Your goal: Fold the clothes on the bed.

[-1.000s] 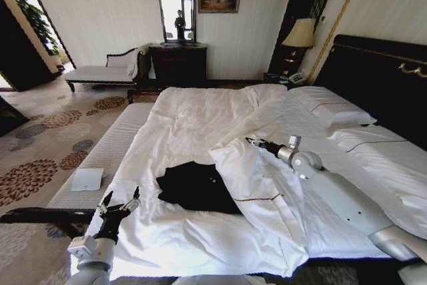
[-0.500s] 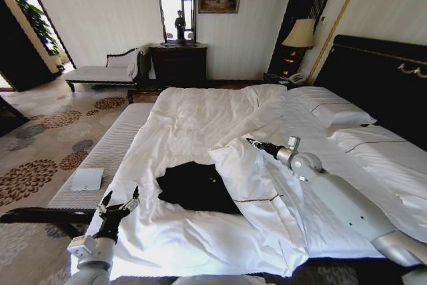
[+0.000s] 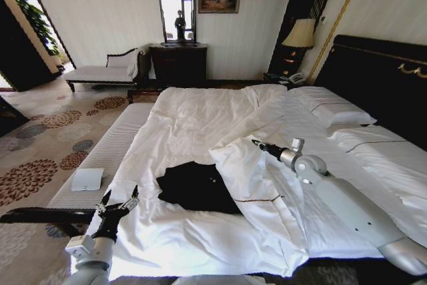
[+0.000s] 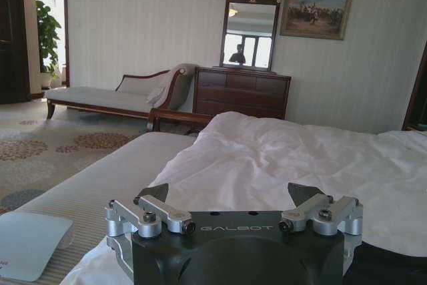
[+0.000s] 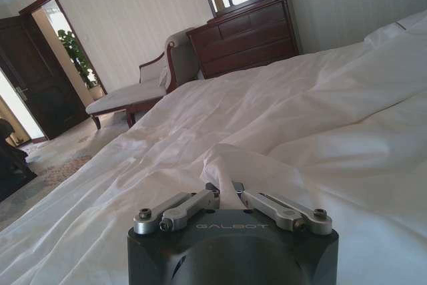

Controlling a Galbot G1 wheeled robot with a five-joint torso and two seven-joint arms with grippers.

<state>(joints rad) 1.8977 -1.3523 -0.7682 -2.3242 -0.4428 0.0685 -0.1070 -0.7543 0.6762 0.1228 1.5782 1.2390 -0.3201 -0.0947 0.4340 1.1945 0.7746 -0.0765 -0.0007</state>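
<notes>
The clothes, a black T-shirt point(image 3: 197, 186), lie crumpled on the near part of the bed point(image 3: 200, 115). A folded-over flap of the white duvet point(image 3: 243, 165) covers the shirt's right edge. My right gripper point(image 3: 256, 143) is at the top of that flap, shut on a pinch of the white duvet point(image 5: 220, 165), its fingers point(image 5: 187, 206) drawn together around the fabric. My left gripper point(image 3: 119, 203) hangs open at the bed's near left corner, left of the shirt and apart from it. In the left wrist view its fingers point(image 4: 163, 208) stand wide apart with nothing between them.
A pale padded bench point(image 3: 100, 158) runs along the bed's left side with a flat white object point(image 3: 87, 179) on it. Pillows point(image 3: 330, 108) and the black headboard point(image 3: 373, 75) are on the right. A chaise point(image 3: 103, 71), a dresser point(image 3: 178, 65) and a lamp point(image 3: 300, 35) stand along the far wall.
My right gripper has shifted slightly to the right and toward me and closed on a pinch of the duvet. The left arm and the T-shirt have stayed put.
</notes>
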